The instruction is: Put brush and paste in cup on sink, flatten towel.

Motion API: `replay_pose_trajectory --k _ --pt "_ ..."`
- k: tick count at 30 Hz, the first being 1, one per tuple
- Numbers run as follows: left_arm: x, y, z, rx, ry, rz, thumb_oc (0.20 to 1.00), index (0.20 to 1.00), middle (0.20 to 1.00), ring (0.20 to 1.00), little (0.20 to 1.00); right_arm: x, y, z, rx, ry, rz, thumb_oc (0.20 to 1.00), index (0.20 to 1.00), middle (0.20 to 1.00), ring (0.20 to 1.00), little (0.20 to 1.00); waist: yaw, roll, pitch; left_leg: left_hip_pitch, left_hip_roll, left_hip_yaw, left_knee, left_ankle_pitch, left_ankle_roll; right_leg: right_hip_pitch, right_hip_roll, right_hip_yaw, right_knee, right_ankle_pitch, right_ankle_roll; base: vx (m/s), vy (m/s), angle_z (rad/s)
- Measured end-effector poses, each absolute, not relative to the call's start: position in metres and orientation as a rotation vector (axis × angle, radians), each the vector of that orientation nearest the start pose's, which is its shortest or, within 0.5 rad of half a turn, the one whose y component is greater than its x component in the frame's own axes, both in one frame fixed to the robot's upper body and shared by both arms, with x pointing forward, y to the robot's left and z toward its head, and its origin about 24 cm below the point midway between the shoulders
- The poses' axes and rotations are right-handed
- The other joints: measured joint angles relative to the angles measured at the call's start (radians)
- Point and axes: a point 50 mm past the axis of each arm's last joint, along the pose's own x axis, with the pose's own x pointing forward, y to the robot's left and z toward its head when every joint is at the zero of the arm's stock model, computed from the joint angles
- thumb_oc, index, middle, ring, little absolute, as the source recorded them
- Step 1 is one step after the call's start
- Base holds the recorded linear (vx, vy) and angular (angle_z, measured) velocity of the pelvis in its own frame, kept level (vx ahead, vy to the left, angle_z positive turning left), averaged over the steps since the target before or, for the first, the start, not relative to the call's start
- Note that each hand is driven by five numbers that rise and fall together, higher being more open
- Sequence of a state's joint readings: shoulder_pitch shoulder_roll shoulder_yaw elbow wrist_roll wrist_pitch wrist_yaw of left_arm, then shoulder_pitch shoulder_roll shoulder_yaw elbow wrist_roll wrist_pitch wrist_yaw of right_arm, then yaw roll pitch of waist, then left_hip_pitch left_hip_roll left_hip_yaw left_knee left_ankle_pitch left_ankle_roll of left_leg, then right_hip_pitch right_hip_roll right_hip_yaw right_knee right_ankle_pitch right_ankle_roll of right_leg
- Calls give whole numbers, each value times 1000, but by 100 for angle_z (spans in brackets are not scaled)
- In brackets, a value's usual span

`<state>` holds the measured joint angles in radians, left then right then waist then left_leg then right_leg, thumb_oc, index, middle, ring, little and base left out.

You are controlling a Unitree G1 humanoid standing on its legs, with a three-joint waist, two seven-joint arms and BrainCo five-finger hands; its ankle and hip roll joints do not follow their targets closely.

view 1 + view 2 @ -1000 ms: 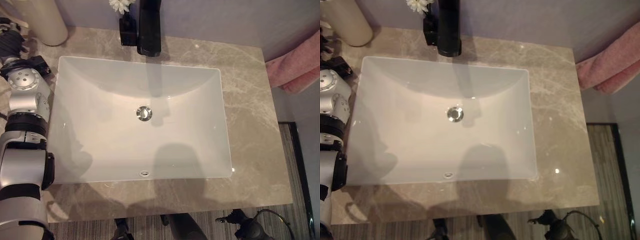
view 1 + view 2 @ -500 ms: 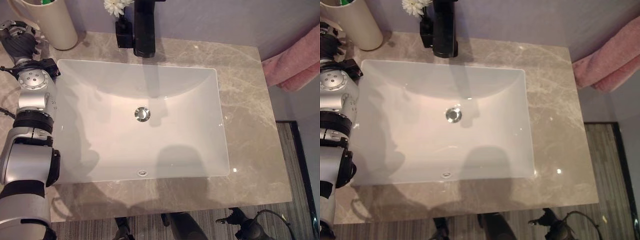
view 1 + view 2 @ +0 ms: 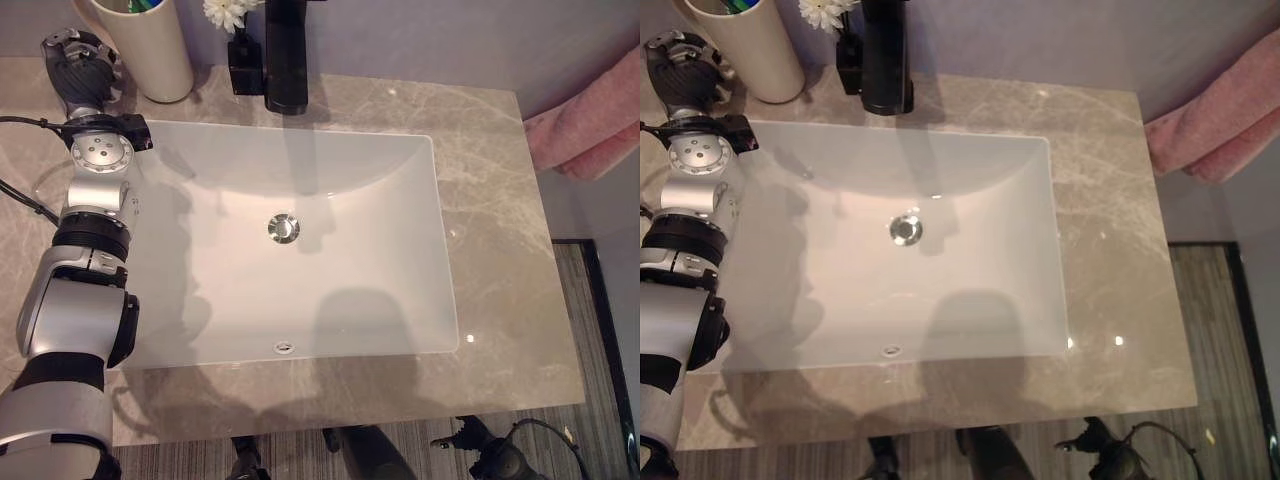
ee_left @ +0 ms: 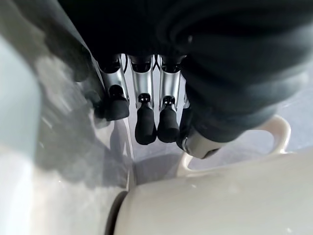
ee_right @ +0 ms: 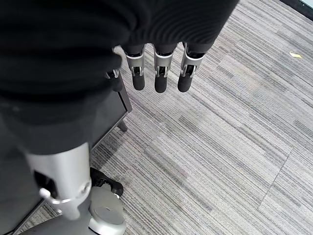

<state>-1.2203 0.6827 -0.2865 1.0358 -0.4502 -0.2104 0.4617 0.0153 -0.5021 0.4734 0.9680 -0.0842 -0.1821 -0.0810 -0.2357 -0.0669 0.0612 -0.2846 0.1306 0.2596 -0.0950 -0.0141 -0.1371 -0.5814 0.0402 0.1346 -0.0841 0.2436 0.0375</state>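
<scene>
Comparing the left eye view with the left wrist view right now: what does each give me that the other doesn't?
Left eye view alone: the white sink basin, black faucet, white flower, pink towel hanging at the right, and green and blue items poking from the cup's mouth. Left wrist view alone: the hand's fingers, relaxed and holding nothing. Both: the cream cup with its handle, the left hand beside it, and the marble countertop.

We count one cream cup at the upper left of the frame, one white sink, one black faucet, one white flower, and one pink towel at the right edge.
</scene>
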Motion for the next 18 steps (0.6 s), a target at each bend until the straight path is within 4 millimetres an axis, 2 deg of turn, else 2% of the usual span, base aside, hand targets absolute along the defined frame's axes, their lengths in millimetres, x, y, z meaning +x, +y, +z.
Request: replay_pose_trajectory --k 4,5,6,18 --pt "389 282 293 218 -482 615 200 200 200 200 200 137 -267 -121 -761 859 235 1000 1000 1000 1000 1000 3 8 0 -13 0 0 0 0 0 -13 1 0 0 1 1 0 0 0" --pt "390 281 293 214 -482 614 815 815 815 815 815 137 -266 -121 -765 857 241 1000 1000 1000 1000 1000 3 11 1 -13 1 0 0 0 0 -13 1 1 0 1 1 -12 17 -3" --pt "389 284 293 250 -478 623 1000 1000 1000 1000 1000 138 -266 -121 -767 854 242 1000 1000 1000 1000 1000 3 14 3 -12 0 1 0 0 0 -13 0 1 0 1 0 0 0 0" --pt "391 286 291 325 -432 675 1000 1000 1000 1000 1000 143 -264 -120 -766 848 263 1000 1000 1000 1000 1000 2 26 6 -8 1 0 0 1 -1 -9 1 -1 0 4 0 0 0 0"
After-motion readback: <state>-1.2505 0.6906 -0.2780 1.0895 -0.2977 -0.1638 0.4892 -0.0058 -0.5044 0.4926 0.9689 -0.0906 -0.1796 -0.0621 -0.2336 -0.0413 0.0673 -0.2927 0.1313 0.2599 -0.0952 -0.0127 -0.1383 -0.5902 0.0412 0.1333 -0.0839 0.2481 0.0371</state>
